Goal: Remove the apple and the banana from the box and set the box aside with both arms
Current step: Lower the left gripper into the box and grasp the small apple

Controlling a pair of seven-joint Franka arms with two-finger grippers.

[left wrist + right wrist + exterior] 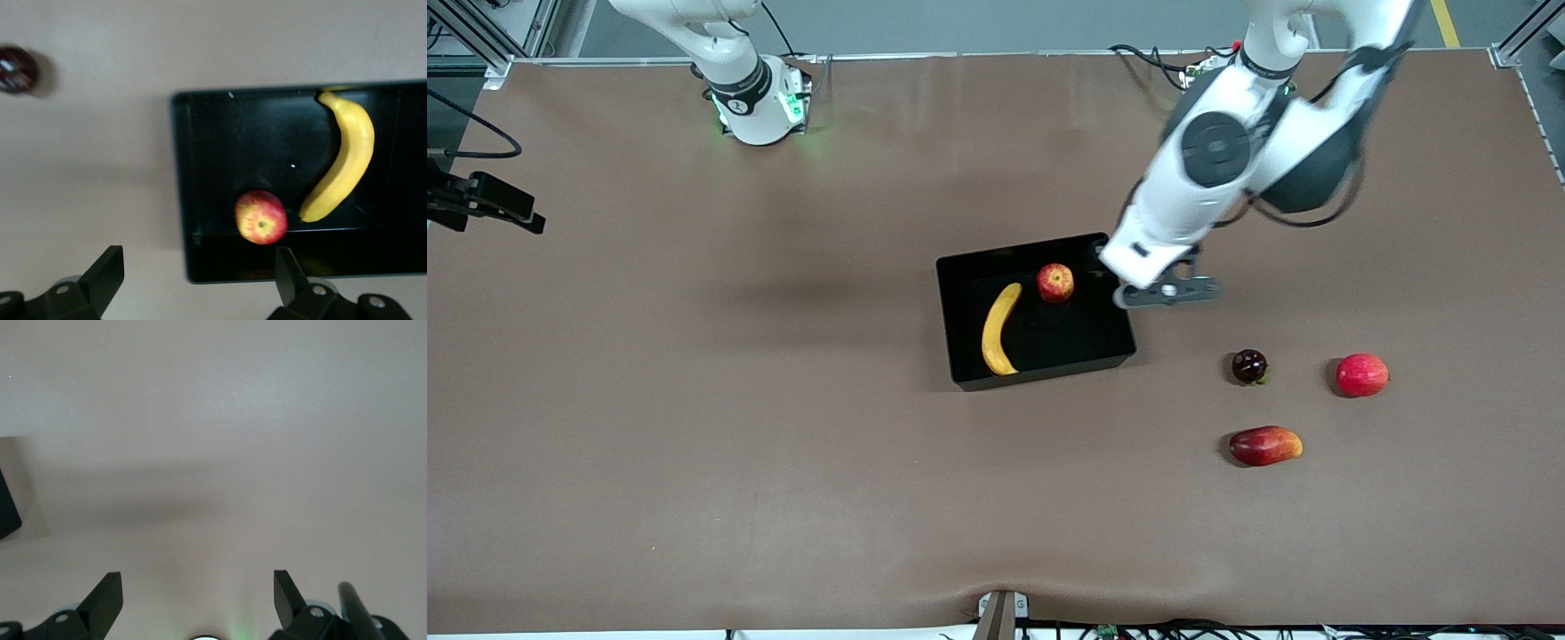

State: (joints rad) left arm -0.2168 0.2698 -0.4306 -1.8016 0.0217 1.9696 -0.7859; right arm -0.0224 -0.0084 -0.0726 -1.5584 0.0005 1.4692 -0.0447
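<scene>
The black tray [951,302] lies mid-table. In it lie the yellow banana [999,329] and the red apple with yellowish patches [1056,283], the apple farther from the front camera. My left gripper [1163,291] is open and empty, over the tray's corner toward the left arm's end. The left wrist view shows the gripper [197,257], its fingers [107,267] spread above the tray's wall [179,167], with the apple [261,217] and banana [343,160] inside. My right gripper [195,580] is open and empty over bare table; it is at the left edge of the front view.
Toward the left arm's end, nearer the front camera than the tray, lie a dark purple fruit [1249,365], a plain red fruit [1361,374] and an oblong red-orange fruit [1265,445]. My black right gripper [480,200] juts in at the right arm's end.
</scene>
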